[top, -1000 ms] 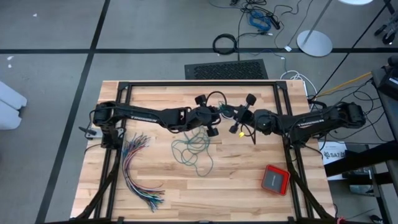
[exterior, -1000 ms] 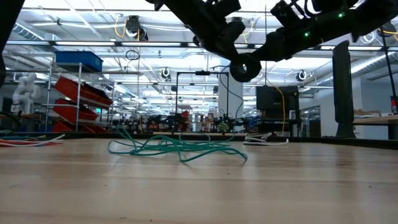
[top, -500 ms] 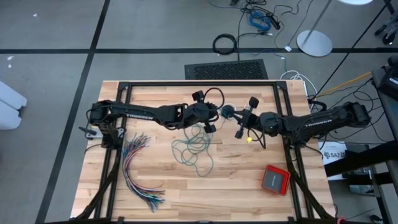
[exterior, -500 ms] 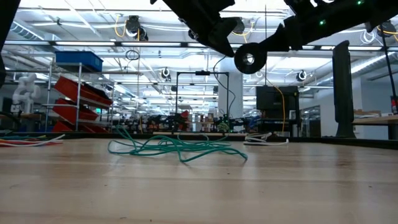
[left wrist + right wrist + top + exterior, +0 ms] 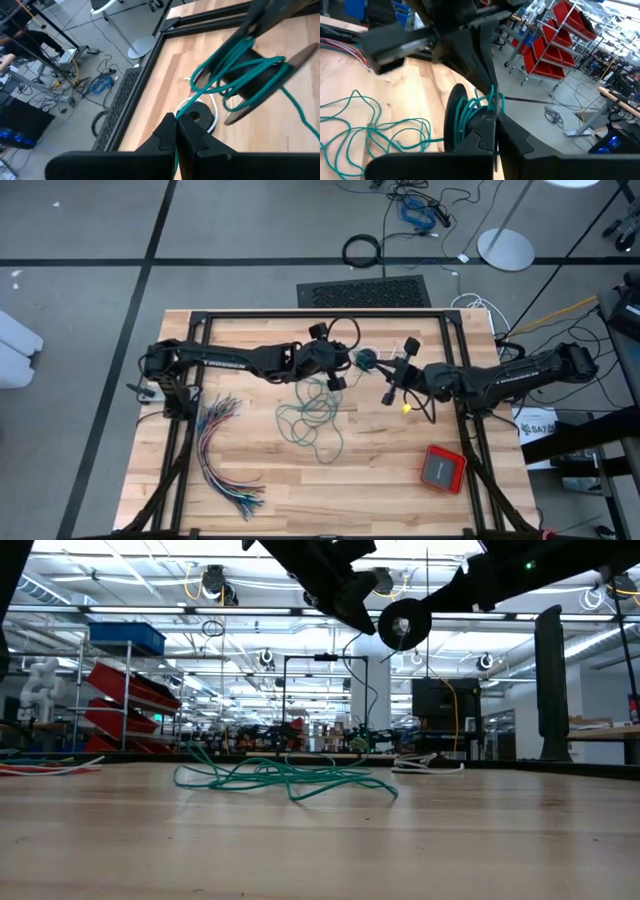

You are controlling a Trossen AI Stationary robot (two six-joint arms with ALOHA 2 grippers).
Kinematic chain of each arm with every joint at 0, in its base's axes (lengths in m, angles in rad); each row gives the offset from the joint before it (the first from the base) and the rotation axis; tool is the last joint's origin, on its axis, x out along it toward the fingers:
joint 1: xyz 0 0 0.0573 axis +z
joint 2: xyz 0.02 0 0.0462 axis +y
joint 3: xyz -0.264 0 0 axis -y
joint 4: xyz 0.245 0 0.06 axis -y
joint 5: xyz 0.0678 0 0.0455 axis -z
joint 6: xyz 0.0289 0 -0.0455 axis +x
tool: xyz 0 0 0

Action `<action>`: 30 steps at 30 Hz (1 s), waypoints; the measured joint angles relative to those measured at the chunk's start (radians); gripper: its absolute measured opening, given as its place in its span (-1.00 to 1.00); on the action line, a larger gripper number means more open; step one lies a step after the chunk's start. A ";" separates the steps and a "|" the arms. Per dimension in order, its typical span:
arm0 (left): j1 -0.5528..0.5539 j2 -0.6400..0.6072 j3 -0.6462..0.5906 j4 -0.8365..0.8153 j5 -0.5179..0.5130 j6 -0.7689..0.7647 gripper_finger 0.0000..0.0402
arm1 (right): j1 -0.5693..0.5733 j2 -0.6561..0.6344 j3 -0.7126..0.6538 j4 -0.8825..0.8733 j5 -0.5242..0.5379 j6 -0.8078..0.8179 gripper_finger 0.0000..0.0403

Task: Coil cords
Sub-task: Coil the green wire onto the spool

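The teal-green cord (image 5: 312, 418) lies tangled on the surface (image 5: 380, 480), partly wound on a spool (image 5: 260, 82). The left gripper (image 5: 176, 120) pinches the teal-green cord; the right gripper (image 5: 492, 117) clamps the spool.

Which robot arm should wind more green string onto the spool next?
Probably the left: the left gripper is pinched shut on the thin teal-green cord and can feed it, while the right gripper just holds the round black spool.

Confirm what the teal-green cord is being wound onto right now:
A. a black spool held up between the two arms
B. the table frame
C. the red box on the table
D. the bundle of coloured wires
A: the left wrist view shows turns of the teal-green cord around a black spool, raised above the table in the low view.
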 joint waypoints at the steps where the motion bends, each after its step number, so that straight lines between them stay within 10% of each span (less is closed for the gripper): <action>1: 0.007 0.000 0.000 -0.001 0.008 0.008 -1.00 | 0.004 -0.006 0.000 0.001 0.001 -0.002 -1.00; 19: 0.150 0.069 -0.073 0.006 0.149 -0.084 -0.93 | -0.004 -0.066 -0.001 -0.064 0.077 0.093 -0.96; 30: 0.245 0.158 -0.089 0.016 0.207 -0.120 -0.53 | -0.096 0.023 -0.001 -0.061 -0.031 0.171 -0.12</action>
